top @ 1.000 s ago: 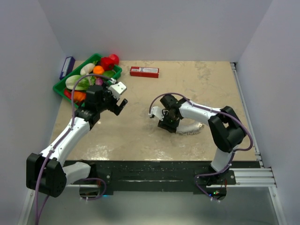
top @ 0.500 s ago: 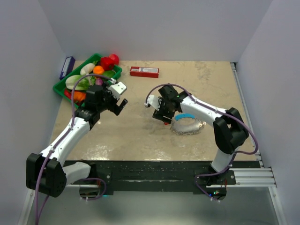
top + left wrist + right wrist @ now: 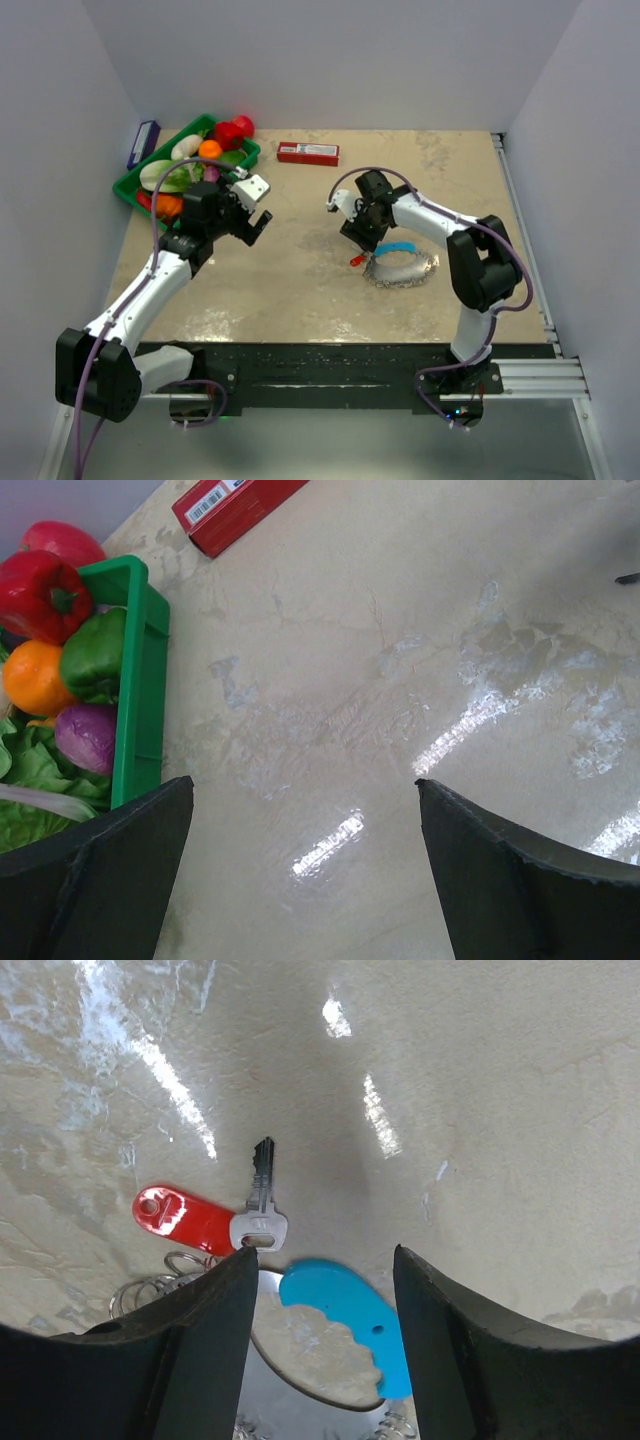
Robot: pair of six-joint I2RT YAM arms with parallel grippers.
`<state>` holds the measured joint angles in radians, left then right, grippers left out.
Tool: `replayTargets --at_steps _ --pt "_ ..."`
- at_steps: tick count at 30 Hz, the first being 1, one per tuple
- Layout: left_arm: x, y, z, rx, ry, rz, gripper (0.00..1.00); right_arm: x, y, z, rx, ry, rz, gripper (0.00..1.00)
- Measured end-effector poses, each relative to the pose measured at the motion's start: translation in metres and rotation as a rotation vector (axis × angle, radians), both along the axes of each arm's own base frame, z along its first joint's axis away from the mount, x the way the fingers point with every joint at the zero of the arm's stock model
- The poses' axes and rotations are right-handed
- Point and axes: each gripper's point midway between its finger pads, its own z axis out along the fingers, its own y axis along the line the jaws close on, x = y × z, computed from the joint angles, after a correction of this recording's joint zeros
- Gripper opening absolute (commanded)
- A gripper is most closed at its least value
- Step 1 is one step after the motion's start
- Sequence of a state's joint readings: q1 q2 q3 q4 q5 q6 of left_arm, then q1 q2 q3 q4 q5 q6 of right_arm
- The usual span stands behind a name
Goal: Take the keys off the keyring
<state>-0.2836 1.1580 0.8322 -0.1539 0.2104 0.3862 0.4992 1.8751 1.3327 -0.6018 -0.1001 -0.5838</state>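
The keyring is found lying flat on the worktop, right of centre and ahead of the right arm's base. Small split rings are strung along its near side as a jagged silvery fringe, and a blue section closes the far side. At the left end, one silver key and a red tag are seen sticking out from the loop, with bare worktop around them. The right fingers are held spread directly above this end, with nothing pinched. The keyring is judged stiff, with only its small rings loose, and its metal thin, hard and slippery. A pull on one key would likely drag the whole loop. It is therefore advised that the blue section be pinned and the protruding key be taken by its head, across the flats. Well apart to the left, the left fingers are spread wide and empty beside the tray. A red box is noted at the far edge.
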Motion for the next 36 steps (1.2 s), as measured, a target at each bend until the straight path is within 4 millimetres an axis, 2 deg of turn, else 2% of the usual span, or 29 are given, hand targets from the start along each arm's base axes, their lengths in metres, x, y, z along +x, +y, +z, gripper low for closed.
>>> replayTargets --at_steps 14,25,36 --pt "-0.001 -0.002 -0.003 -0.006 0.003 -0.011 1.00 -0.016 -0.022 -0.007 -0.006 0.028 -0.032 0.58" --pt "-0.002 -0.003 -0.003 -0.008 0.004 -0.015 1.00 -0.025 -0.014 -0.008 0.040 0.070 -0.007 0.58" --pt "-0.002 -0.003 -0.003 -0.012 0.006 -0.014 0.99 -0.030 -0.016 -0.011 0.035 0.088 -0.004 0.57"
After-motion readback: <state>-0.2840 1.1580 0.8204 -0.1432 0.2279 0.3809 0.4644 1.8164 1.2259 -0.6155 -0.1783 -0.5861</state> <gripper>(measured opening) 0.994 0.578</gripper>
